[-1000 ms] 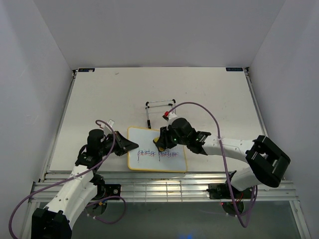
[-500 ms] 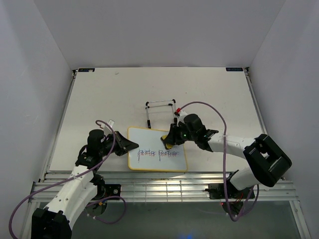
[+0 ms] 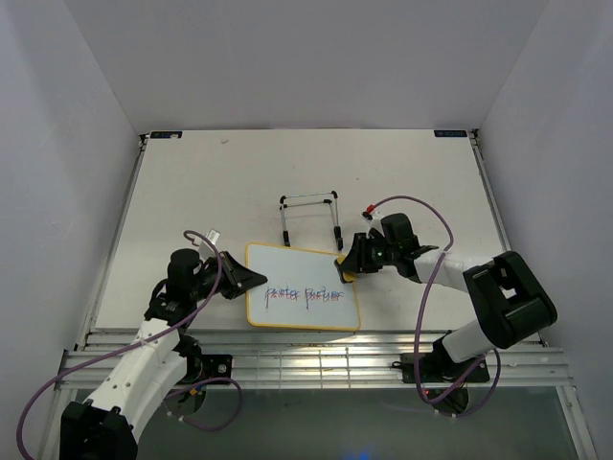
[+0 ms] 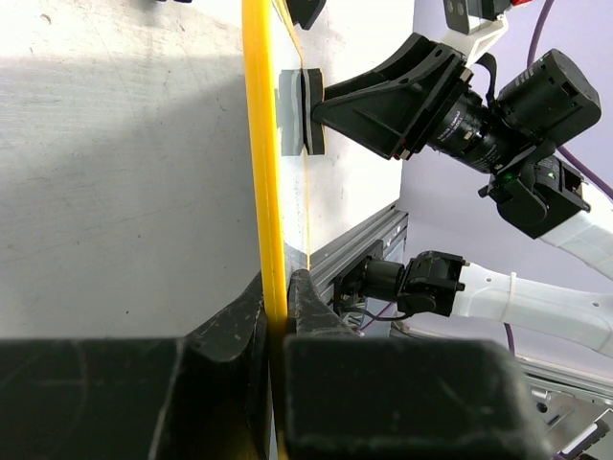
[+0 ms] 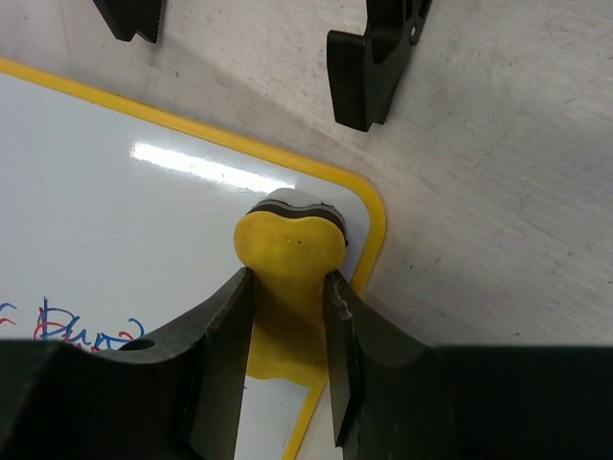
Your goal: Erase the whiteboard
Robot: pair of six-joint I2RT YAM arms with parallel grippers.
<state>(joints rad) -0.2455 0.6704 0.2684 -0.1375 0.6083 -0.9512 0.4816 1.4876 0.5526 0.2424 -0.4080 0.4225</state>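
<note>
The right gripper [image 3: 350,269] has been carried away from the middle of the whiteboard [image 3: 287,270] over the last second and is now found at the board's far right corner, with the yellow eraser [image 3: 344,273] clamped between its fingers. The scribbled writing [image 3: 304,296] is left untouched, near and to the left of that gripper. No change is seen at the left gripper [image 3: 251,280]: it is kept closed on the board's left edge, so the board is held by that gripper alone. From the right wrist, the eraser [image 5: 287,244] is shown pressed on the white surface just inside the rounded yellow frame [image 5: 369,220], a detail too small to be made out from above. From the left wrist, the frame is seen edge-on, pinched by the left gripper [image 4: 276,287]. The silver easel stand [image 3: 308,213] is seen just beyond the right gripper.
</note>
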